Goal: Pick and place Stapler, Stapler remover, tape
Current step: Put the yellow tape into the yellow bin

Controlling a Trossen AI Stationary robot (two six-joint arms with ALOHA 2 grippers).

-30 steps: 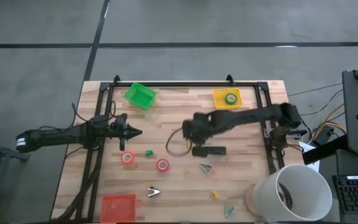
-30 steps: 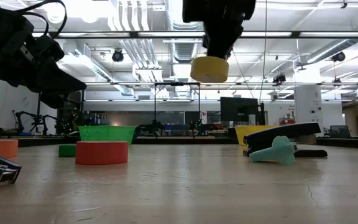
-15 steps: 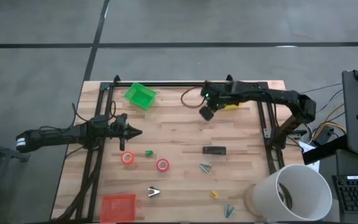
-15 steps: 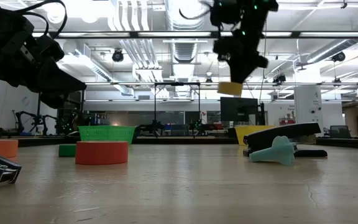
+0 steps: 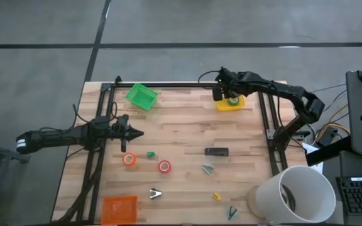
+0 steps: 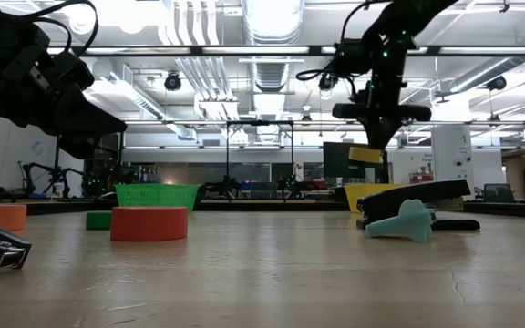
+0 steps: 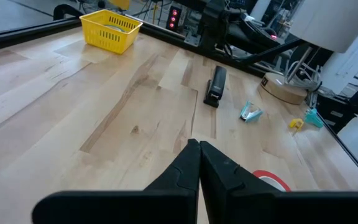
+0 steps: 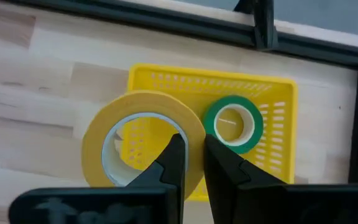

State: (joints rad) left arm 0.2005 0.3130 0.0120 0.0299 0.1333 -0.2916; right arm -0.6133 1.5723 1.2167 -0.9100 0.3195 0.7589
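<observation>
Above yellow basket (image 8: 278, 118) at table's far right: right gripper (image 8: 190, 163) pinching yellow tape roll (image 8: 143, 146), green tape roll (image 8: 232, 123) inside basket. Mid-table: stapler (image 5: 217, 151) lying free, red tape roll (image 5: 164, 166) near. Left gripper (image 7: 198, 163) pressed closed, holding nothing, hovering at left

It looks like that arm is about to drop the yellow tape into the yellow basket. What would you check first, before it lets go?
1. Grip: right gripper shut on the yellow tape, pinching its rim: ok.
2. Position: tape hangs over the yellow basket, but partly past one wall: not ok.
3. Height above the basket: just above the rim: ok.
4. Room inside: a green tape already lies in the basket, free space beside it: ok.
5. Left gripper shut, waiting far off over the table's left side: ok.
6. Stapler lies apart on the table, out of the way: ok.
</observation>
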